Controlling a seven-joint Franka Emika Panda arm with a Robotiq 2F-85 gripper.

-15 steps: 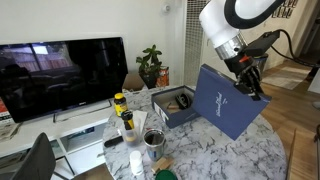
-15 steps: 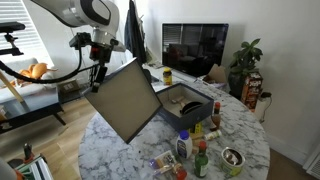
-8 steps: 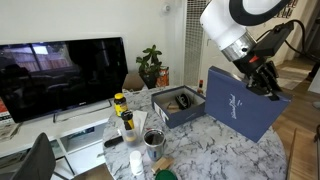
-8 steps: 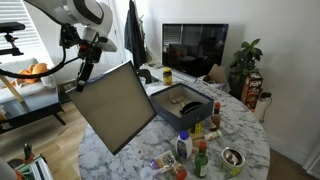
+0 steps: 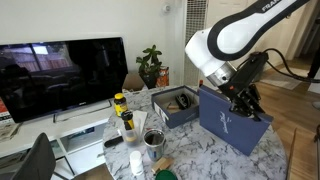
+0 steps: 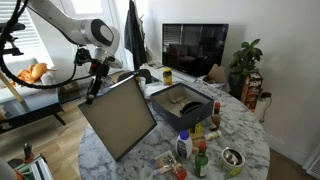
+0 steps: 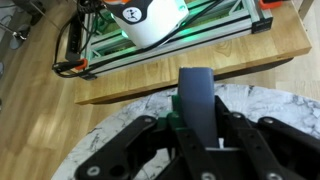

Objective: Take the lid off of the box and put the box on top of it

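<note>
Lid's off. The slate-blue lid [image 5: 230,125] is clear of the box [image 5: 182,108], which sits open on the marble table [image 5: 200,155], near the bottles [image 6: 200,150]. The gripper [image 5: 243,98] has its fingers clamped on the lid's upper rim, and in the wrist view that edge runs right between them. The lid hangs steeply tilted beside the box, low at the table's edge — whether it touches the top, I can't tell. Left to do, by my reckoning: lay the lid flat, release it, then lift the box onto it.

Slate-blue lid [image 5: 231,122], slate-blue box [image 5: 181,114], grey-veined white marble table [image 5: 205,155]
</note>
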